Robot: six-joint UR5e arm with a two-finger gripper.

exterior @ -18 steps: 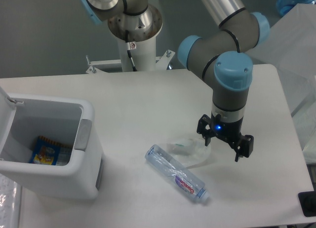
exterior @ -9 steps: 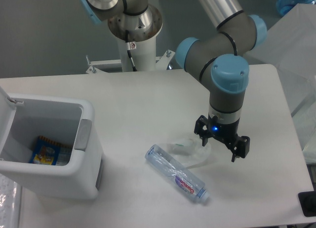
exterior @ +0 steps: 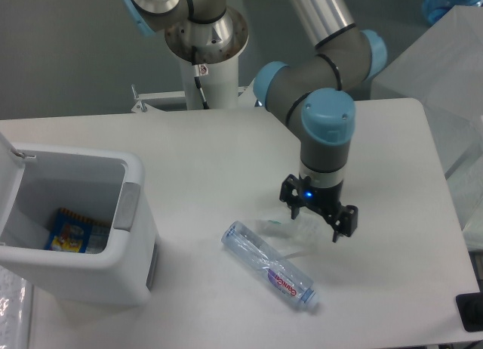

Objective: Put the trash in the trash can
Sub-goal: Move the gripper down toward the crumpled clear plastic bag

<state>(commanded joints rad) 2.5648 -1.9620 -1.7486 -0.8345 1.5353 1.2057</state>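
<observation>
A clear plastic water bottle [exterior: 269,265] with a red-blue label lies on its side on the white table, cap toward the lower right. Just behind it rests the crumpled translucent wrapper [exterior: 290,230]. My gripper [exterior: 316,220] hangs open right over the wrapper, the fingers still well above it, nothing held. At the left stands the white trash can [exterior: 75,224], lid swung open, grey latch on its side, with a colourful packet inside.
The arm's white base column [exterior: 205,69] rises at the back of the table. A dark object [exterior: 470,313] sits at the lower right corner. Pale plastic sheeting [exterior: 453,69] hangs past the right table edge.
My gripper has shifted left, from right of the wrapper to directly above it. Bottle, wrapper and trash can have stayed put.
</observation>
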